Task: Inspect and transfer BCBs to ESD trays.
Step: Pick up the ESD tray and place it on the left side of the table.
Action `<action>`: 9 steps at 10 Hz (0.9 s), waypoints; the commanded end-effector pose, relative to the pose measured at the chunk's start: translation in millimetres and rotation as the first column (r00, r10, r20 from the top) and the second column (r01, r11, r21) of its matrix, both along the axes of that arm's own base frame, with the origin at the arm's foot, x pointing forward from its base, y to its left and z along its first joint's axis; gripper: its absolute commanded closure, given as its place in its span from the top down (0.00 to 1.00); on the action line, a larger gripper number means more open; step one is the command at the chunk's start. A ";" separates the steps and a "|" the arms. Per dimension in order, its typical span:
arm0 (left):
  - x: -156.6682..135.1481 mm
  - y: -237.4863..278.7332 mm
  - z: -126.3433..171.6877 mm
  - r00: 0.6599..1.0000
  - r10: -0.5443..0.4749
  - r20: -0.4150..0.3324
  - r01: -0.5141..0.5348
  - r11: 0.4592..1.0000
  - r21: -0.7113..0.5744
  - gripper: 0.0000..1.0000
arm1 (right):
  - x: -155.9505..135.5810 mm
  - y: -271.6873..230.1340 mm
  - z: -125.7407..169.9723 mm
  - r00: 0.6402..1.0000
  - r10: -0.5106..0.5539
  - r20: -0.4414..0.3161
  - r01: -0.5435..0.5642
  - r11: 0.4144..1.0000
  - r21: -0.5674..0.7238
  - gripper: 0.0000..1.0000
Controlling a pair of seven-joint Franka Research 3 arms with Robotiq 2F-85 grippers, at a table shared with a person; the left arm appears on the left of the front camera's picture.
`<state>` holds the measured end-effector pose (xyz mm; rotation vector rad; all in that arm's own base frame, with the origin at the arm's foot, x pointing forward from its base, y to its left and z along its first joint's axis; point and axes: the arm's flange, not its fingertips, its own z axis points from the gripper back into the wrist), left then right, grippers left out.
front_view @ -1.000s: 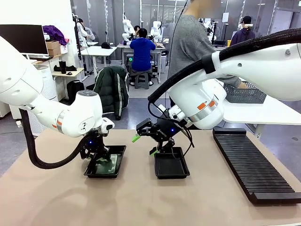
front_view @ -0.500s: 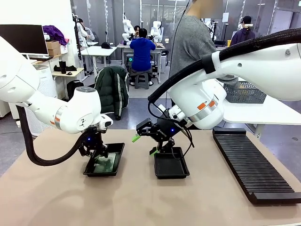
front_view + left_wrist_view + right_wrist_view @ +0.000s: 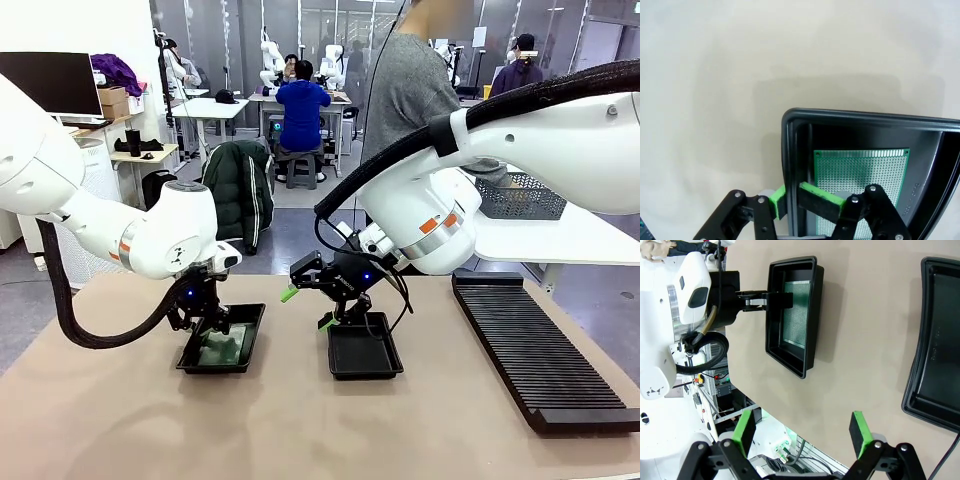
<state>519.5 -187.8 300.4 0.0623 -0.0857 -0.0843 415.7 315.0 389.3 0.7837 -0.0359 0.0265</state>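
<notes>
holding one bcb (image 3: 865, 170), left esd tray (image 3: 865, 114)

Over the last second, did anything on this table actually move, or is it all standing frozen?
The left gripper, shut on the wall of the left tray, has drawn that tray slightly toward the robot's left and, it seems, a little upward. The green board still lies inside it. The right gripper stayed open above the empty second tray. That tray and the ribbed rack did not move.
</notes>
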 end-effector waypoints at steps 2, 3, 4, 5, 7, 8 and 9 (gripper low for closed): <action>4.0 -11.6 -6.1 0.999 0.043 -0.013 -0.042 0.998 0.048 0.05 | -0.4 0.6 -1.2 1.000 -0.010 -0.003 0.010 1.000 -0.006 1.00; 3.2 -13.1 -6.8 0.998 0.061 -0.011 -0.060 0.997 0.056 0.19 | -0.4 0.6 -1.2 1.000 -0.010 -0.003 0.010 1.000 -0.006 1.00; 2.1 -12.6 -6.7 0.998 0.070 -0.002 -0.070 0.996 0.058 0.19 | -0.4 0.6 -1.2 1.000 -0.010 -0.003 0.010 1.000 -0.006 1.00; 0.9 -12.0 -7.2 0.998 0.070 0.001 -0.070 0.996 0.055 0.19 | -0.4 0.6 -1.2 1.000 -0.010 -0.003 0.010 1.000 -0.006 1.00; -2.6 -7.9 -4.9 0.997 0.072 0.008 -0.072 0.996 0.051 0.19 | -0.4 0.6 -1.2 1.000 -0.010 -0.003 0.010 1.000 -0.006 1.00; -4.7 -7.2 -2.9 0.998 0.067 0.008 -0.067 0.996 0.054 0.19 | -0.4 0.6 -1.2 1.000 -0.010 -0.003 0.010 1.000 -0.006 1.00; -5.4 -6.9 -1.9 0.998 0.067 0.004 -0.067 0.996 0.060 0.19 | -0.4 0.6 -1.2 1.000 -0.010 -0.003 0.010 1.000 -0.006 1.00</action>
